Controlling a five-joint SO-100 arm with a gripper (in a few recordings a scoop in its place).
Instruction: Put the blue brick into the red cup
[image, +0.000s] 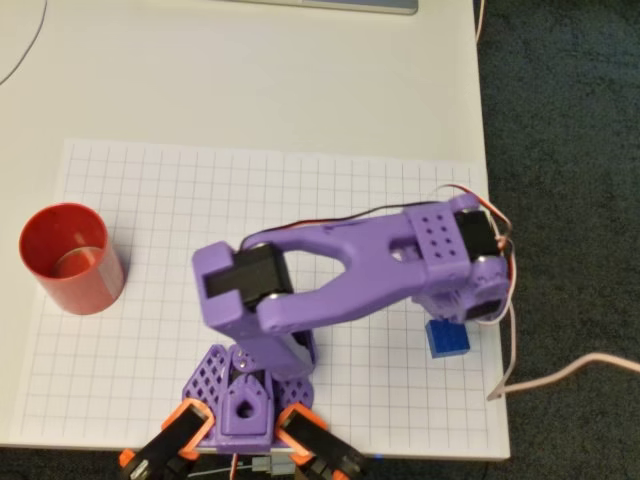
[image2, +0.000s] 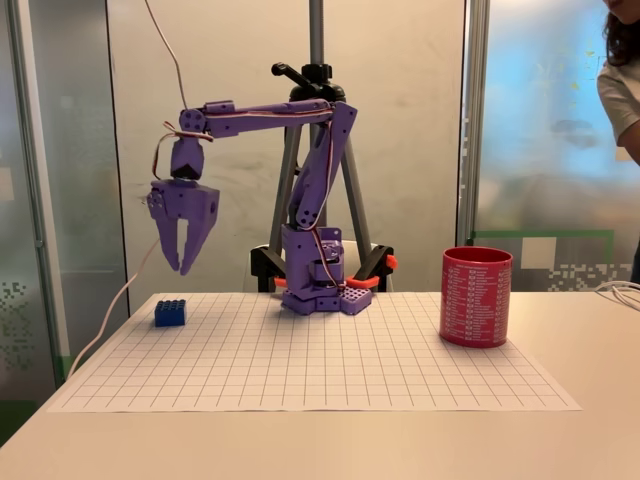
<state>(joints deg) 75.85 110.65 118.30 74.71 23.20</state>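
Observation:
The blue brick (image2: 170, 312) lies on the grid mat near its left edge in the fixed view. In the overhead view the blue brick (image: 448, 338) sits at the lower right, just below the arm's wrist. My purple gripper (image2: 181, 268) hangs a short way above the brick and slightly right of it. It points down, its fingers shut with nothing between them. The red cup (image2: 476, 297) stands upright on the far side of the mat. From above, the red cup (image: 70, 258) is at the left, and its inside looks empty.
The arm's base (image: 245, 395) is clamped at the mat's near edge with orange clamps. A tripod (image2: 316, 90) stands behind it. The table edge (image: 492, 250) runs close to the brick, and a cable (image: 570, 370) trails off there. A person (image2: 622, 90) stands at the right edge.

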